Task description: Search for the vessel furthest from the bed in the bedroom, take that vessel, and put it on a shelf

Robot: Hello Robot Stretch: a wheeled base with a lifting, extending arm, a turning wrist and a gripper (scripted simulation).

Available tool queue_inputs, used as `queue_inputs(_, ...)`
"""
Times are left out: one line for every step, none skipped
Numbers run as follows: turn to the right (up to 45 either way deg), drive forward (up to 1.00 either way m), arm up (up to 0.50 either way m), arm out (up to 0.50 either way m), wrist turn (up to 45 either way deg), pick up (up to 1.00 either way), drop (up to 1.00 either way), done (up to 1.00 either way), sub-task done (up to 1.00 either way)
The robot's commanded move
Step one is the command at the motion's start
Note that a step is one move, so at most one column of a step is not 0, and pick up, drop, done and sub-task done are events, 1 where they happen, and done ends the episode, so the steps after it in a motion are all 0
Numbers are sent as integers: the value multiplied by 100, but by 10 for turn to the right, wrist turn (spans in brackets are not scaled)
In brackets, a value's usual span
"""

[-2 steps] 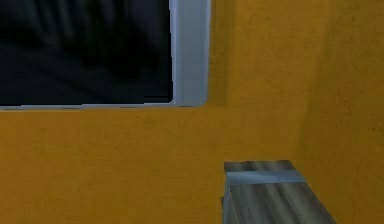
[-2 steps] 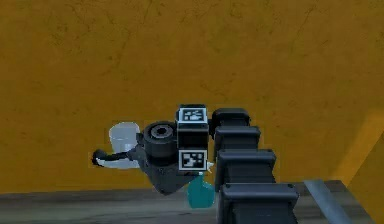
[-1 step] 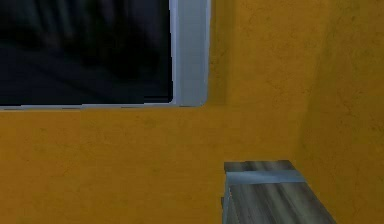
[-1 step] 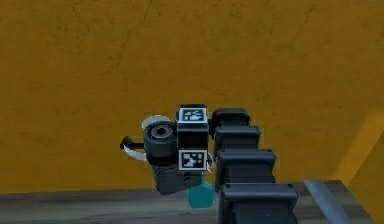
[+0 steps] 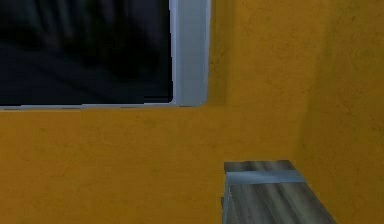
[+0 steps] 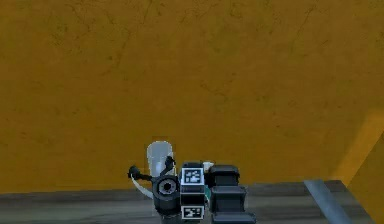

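Note:
A pale, whitish cylinder (image 6: pixel 158 157), shaped like a cup, stands out against the orange wall low in the arm side view. The gripper (image 6: pixel 141 176) is right at its base, with thin fingers curling to the left of the dark body and the two white marker squares (image 6: pixel 191 177) beside it. Just under both runs a dark wooden surface (image 6: pixel 70 200). I cannot tell whether the cylinder hangs from the gripper or rests on that surface, so I cannot tell whether the gripper holds anything.
An orange wall (image 6: pixel 190 80) stands close behind the wooden surface. In the forward view a dark window (image 5: pixel 85 50) with a grey frame (image 5: pixel 190 55) sits in the same orange wall. A grey wooden block top (image 5: pixel 268 190) is at the lower right.

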Motion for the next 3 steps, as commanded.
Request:
queue_inputs(0, 0, -32, 0, 0, 0, 0, 0, 0)
queue_inputs(0, 0, 0, 0, 0, 0, 100, 0, 0)
queue_inputs(0, 0, 10, 0, 0, 0, 0, 0, 0)
